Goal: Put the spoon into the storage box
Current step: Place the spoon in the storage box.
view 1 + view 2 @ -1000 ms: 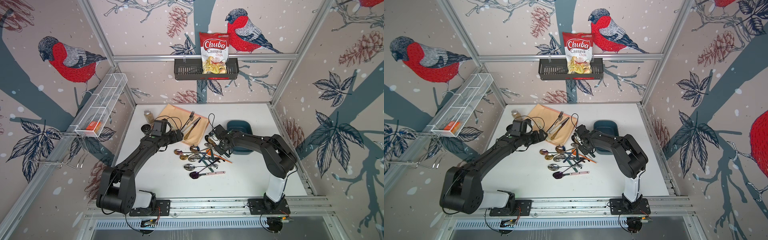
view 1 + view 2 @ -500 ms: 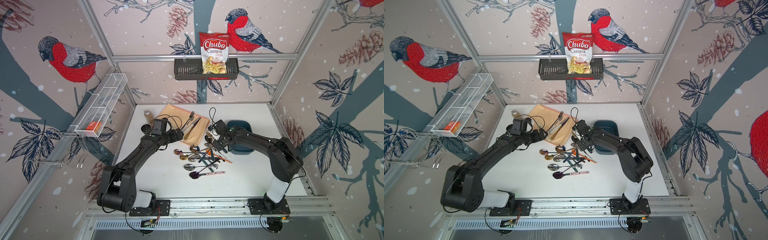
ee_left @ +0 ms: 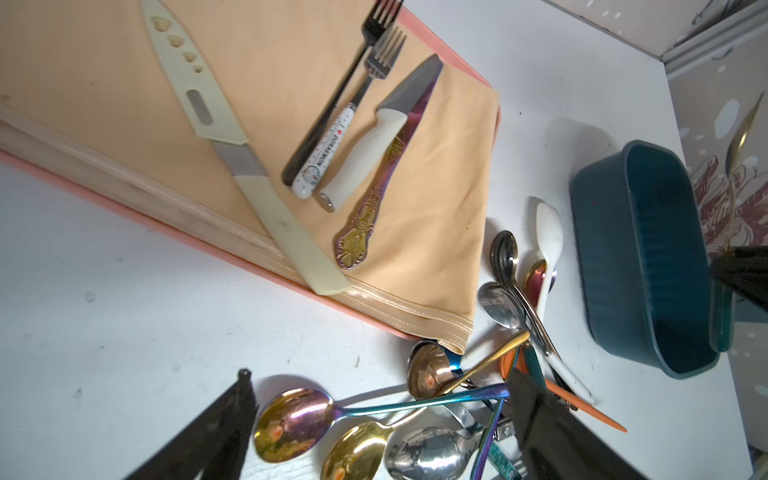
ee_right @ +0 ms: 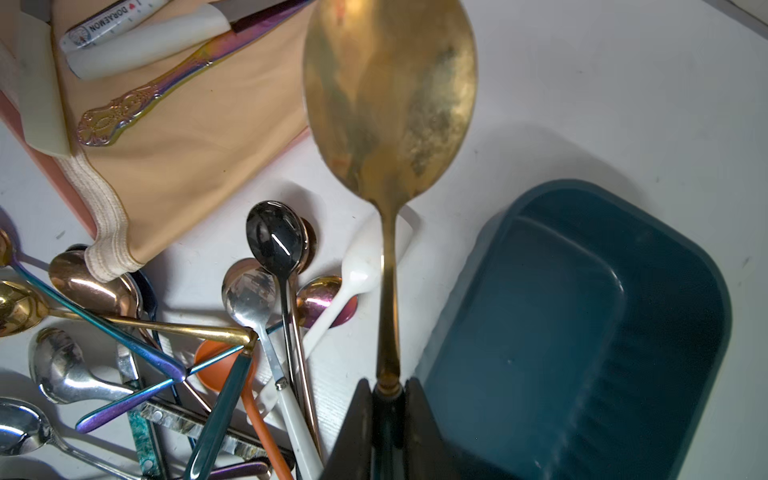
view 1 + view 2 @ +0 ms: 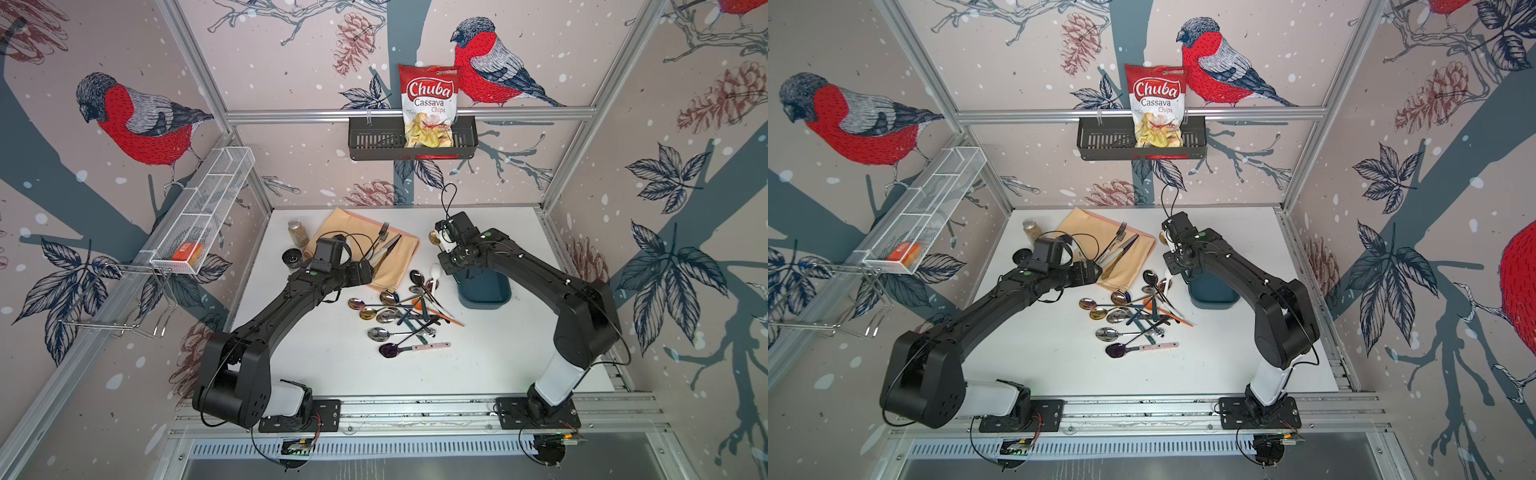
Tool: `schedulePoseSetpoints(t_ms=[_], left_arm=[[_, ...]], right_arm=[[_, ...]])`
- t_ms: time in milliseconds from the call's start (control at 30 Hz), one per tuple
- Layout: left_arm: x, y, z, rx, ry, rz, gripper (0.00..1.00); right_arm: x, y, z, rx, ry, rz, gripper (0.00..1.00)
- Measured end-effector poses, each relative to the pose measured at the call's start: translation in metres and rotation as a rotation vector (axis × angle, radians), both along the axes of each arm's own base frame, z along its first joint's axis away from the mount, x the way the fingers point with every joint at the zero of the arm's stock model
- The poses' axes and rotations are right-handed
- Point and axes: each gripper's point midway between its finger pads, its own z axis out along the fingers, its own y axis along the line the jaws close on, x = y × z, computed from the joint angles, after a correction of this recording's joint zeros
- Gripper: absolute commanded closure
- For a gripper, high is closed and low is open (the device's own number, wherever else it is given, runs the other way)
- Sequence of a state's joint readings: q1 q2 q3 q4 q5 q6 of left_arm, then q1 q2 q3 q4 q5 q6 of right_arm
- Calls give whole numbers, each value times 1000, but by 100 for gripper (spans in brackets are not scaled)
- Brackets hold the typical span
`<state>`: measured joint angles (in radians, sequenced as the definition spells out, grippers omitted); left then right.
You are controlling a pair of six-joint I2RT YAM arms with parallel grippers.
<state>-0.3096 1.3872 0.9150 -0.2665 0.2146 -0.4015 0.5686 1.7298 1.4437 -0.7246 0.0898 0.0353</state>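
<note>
so the right gripper (image 4: pixel 388 392) had its jaws pinched tight on the neck end of the handle of a tarnished gold metal spoon (image 4: pixel 388 104). the spoon stuck straight out from the fingers, bowl leading. it was up in the air, not in the box.

the dark teal-blue plastic storage box (image 4: pixel 582 332), rectangular with rounded corners, sat on the white table (image 5: pixel 478 353) right below and beside that gripper. in the right wrist view the spoon's handle ran along just outside the box's rim. in both top views the spoon's bowl (image 5: pixel 434 237) (image 5: pixel 1163 237) poked out past the far end of the box (image 5: pixel 484 291) (image 5: pixel 1212 293), on the side toward the peach-coloured cloth (image 5: pixel 349 224).

the left gripper (image 3: pixel 380 374) had its jaws spread wide with nothing in them. it hung over the edge of a messy pile of spoons (image 5: pixel 399 309) lying crossed over each other on the table, by the near corner of the cloth. a white plastic spoon (image 3: pixel 548 232) was the one nearest the box, close to its wall but not touching.

on the cloth lay a fork with a white printed handle (image 3: pixel 328 153), and a white-handled knife (image 3: pixel 365 153) right beside it.
</note>
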Motion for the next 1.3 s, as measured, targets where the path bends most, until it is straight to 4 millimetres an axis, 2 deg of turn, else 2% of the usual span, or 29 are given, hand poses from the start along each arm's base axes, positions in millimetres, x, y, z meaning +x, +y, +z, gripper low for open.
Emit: schedulePoseSetpoints(t_ms=[167,333,500,667,967,1100,1300], left_arm=[[-2,-15,2,34,-34,-51,4],[-1,-19,6,68,-70,-57,4],[1,-22,10,93,-106,-66,4],[2,-22,10,113,-115,-69,4],[2,-20,9,124,-118,-66,4],[2,-20,8,126,-116,-65,4],[3,-19,8,133,-119,-58,4]], right_arm=[[-2,-35,-8,16,48,-142,93],[-17,-60,-34,26,137,-248,93],[-21,-85,-56,41,189,-352,93],[-18,-92,-71,64,212,-378,93],[2,-103,-92,75,237,-416,90],[1,-102,-106,61,273,-398,90],[-2,-102,-115,54,291,-396,89]])
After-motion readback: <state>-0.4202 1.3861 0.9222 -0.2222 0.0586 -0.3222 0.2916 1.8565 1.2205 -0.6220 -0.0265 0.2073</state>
